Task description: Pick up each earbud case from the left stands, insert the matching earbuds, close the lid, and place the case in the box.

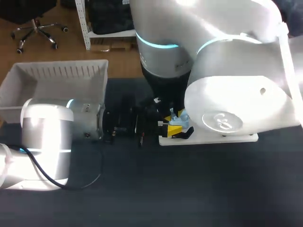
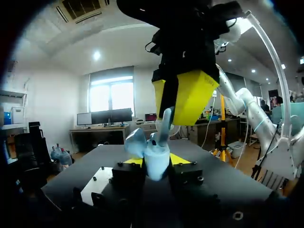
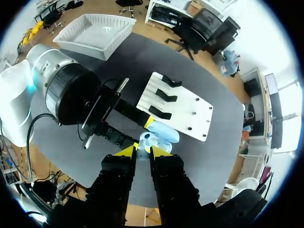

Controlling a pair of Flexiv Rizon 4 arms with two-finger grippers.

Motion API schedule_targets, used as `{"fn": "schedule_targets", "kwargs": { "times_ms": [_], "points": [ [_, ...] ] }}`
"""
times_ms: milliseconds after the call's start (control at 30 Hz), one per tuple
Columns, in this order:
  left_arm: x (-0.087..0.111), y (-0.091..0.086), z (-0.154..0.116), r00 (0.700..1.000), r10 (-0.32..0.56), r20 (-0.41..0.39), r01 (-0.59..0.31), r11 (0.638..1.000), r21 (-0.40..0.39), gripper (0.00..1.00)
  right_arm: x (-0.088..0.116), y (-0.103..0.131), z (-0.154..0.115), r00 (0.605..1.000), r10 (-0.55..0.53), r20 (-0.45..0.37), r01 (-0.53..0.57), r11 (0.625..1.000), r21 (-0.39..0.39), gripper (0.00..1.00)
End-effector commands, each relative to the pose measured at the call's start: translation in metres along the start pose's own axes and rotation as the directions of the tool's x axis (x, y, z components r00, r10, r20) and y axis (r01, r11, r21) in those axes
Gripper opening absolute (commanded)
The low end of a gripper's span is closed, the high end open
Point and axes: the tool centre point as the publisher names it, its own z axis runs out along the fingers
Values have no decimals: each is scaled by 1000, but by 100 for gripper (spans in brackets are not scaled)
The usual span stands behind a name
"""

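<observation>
Earbud case (image 3: pixel 164 133) + earbud (image 2: pixel 164 126) pale blue; left gripper (image 2: pixel 156 161) & right gripper (image 3: pixel 142 151) tips yellow; stand board (image 3: pixel 190 111) white w/ blk stands (image 3: pixel 166 95); box (image 1: pixel 57 75) white; table (image 1: pixel 189 189) dk grey.

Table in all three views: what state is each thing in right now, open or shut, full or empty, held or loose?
Earbud case: lid open, held off the table.
Left gripper: shut on the earbud case.
Right gripper: shut on a small pale blue piece, apparently an earbud, just above the open case.
Stands: three black ones on a white board, all empty.
Box: nothing seen inside.
</observation>
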Motion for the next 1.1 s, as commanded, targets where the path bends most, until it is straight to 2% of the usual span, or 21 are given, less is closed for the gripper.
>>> {"fn": "schedule_targets", "kwargs": {
  "times_ms": [33, 1100],
  "points": [
    [1, -2, 1, 1000, 5, 2, -5, 1000, -11, 0, 1, -1, 2, 1000, 4, 6, -4, 1000, 1, 0],
    [1, -2, 1, 1000, 5, 2, -5, 1000, -11, 0, -1, -6, 10, 1000, 13, 12, -13, 1000, 10, 0]
  ]
}}
